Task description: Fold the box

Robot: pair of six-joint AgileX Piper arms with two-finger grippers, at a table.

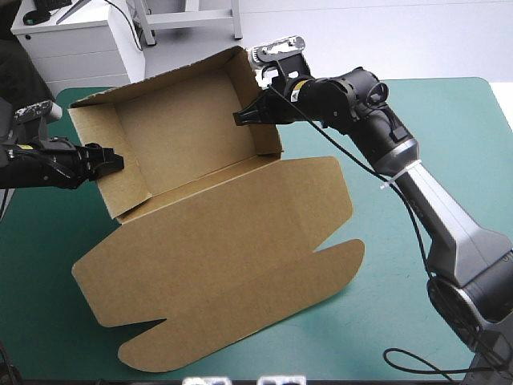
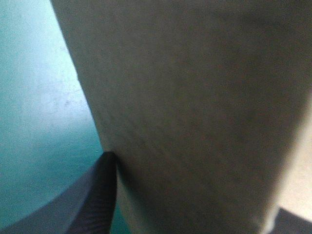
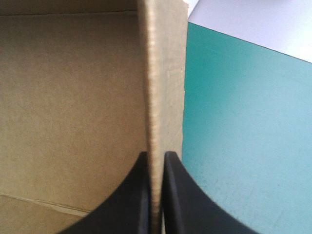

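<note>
Half the left claw [image 1: 108, 164] behind the box [image 1: 192, 132]

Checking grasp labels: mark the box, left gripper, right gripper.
box [image 1: 184, 120], high view, tray floor.
left gripper [image 1: 113, 163], high view, fingertips clamping the box's left wall.
right gripper [image 3: 156, 158], right wrist view, between fingertips pinching the wall.

The box [image 1: 208, 265] is matt brown board, its cut edge rough and fibrous. The counter's teal-green cover [image 3: 243, 146] looks smooth, nearly matt.
</note>
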